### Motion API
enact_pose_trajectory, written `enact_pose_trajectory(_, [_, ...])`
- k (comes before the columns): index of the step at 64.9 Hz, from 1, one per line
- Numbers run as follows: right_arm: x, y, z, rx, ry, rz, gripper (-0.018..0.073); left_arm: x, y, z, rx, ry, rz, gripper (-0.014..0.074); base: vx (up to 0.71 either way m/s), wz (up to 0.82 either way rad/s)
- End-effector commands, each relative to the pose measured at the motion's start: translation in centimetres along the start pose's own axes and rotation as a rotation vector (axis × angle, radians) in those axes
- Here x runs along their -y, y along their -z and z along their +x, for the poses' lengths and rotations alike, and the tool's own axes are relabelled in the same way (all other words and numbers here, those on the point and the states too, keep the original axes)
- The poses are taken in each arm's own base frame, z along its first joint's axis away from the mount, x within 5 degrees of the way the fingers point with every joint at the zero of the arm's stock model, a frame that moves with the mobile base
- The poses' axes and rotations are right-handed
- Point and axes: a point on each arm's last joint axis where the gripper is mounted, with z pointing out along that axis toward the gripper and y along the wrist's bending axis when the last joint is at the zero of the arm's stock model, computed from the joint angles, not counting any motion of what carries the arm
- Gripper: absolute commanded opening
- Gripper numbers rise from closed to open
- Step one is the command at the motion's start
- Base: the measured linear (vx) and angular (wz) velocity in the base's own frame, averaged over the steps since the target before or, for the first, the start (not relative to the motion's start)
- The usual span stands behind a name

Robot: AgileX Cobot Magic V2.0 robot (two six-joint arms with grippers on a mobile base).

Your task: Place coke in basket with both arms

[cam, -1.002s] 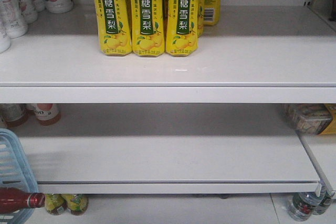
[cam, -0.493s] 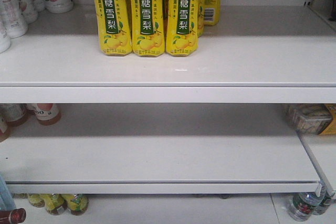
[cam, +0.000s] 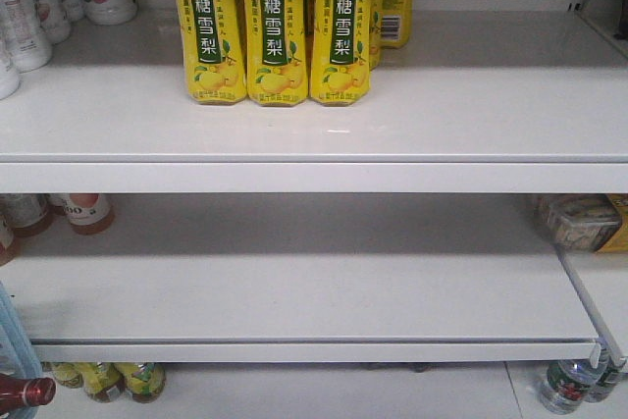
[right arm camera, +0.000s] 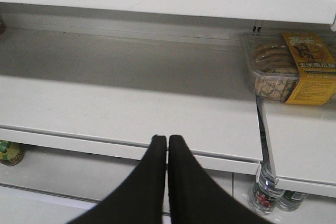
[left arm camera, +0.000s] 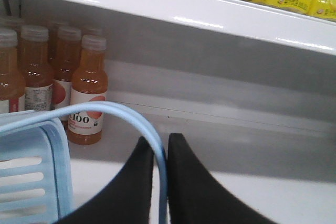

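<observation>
The basket has swung back a little: a second ago its blue slotted side filled the lower left corner of the front view, half a second ago it had nearly gone, and now a sliver shows again. The coke rides with it, red cap poking out at the bottom left edge, so it looks already placed and being carried. The left tool is pinched narrow on the basket's handle; the right tool is pressed together, holding nothing
</observation>
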Motion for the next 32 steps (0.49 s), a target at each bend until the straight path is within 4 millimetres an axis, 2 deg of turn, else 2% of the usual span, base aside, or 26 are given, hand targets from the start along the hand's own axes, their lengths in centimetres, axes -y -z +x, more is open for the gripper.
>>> enact_pose_trajectory(1, [0.0, 0.43, -1.35, 0.083, -0.001, 0.009, -0.0005, 0.06, 0.26, -1.29, 0.164, -0.051, 0.003, -0.0006, 0.0, 0.0])
enact_pose_trajectory(32, [0.0, 0.43, -1.35, 0.083, -0.001, 0.009, -0.0005, 0.1, 0.27, -1.33, 0.169, -0.005, 0.009, -0.0006, 0.0, 0.0])
